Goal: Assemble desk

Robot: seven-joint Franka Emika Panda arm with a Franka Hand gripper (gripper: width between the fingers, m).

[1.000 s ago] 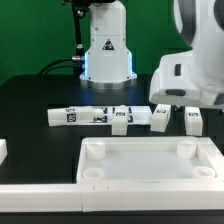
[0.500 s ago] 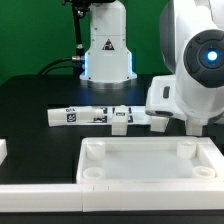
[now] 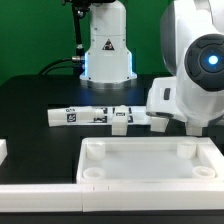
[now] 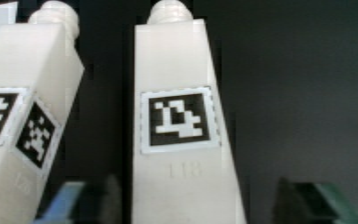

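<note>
The desk's white rimmed top [image 3: 140,146] lies at the front of the black table, with round sockets in its corners. Behind it lies a row of white legs; two legs show free, while the arm's hand [image 3: 168,98] hangs over those at the exterior view's right. In the wrist view a tagged leg [image 4: 181,110] runs between the fingers of my gripper [image 4: 194,200]. Dark gaps separate it from each fingertip [image 4: 318,200], so the gripper is open around it. A second tagged leg [image 4: 25,110] lies close beside it, outside the fingers.
The marker board [image 3: 78,116] lies flat behind the desk top at the exterior view's left. The arm's base [image 3: 106,50] stands at the back with cables beside it. A small white part [image 3: 2,150] sits at the left edge.
The arm has swung in from the exterior view's right and come down over the legs there, hiding them. Over the last half second it has hardly moved.
</note>
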